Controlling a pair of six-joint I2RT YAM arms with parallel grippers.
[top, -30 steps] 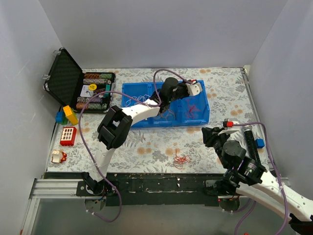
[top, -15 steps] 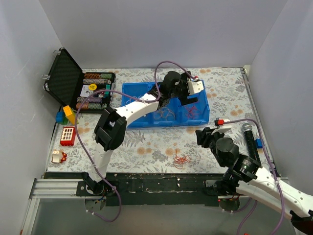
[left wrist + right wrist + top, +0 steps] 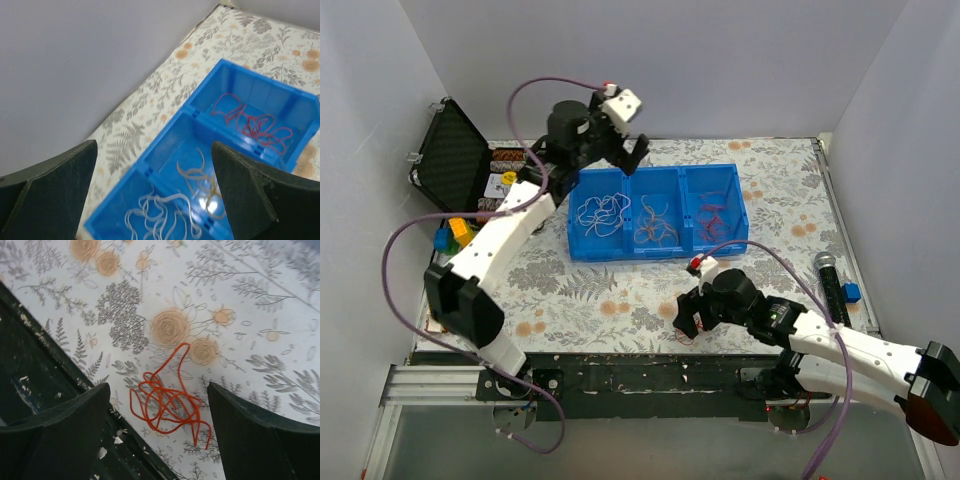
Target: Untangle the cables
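A blue three-part bin point(image 3: 665, 250) holds the sorted cables. White cables point(image 3: 600, 212) fill its left part, orange-yellow ones point(image 3: 655, 222) the middle, red ones point(image 3: 718, 212) the right. My left gripper point(image 3: 620, 155) hangs open and empty above the bin's back left corner. In the left wrist view the white cables point(image 3: 160, 215), orange-yellow cables point(image 3: 200, 175) and red cables point(image 3: 250, 122) lie below the left gripper point(image 3: 154, 150). My right gripper point(image 3: 688, 318) is open low over the table's front edge. A loose red tangle point(image 3: 167, 405) lies on the cloth between the spread fingers of the right gripper point(image 3: 158, 390), untouched.
An open black case point(image 3: 450, 160) with poker chips point(image 3: 515, 185) stands at the back left. Toy blocks point(image 3: 460, 232) and a red toy point(image 3: 460, 277) lie along the left edge. A microphone point(image 3: 828, 280) and a blue cube point(image 3: 851, 292) lie at the right. The black table edge point(image 3: 30, 365) runs beside the tangle.
My left gripper rose out of the bin, swung to its back left and opened. My right arm swept left to the red tangle at the front edge and opened.
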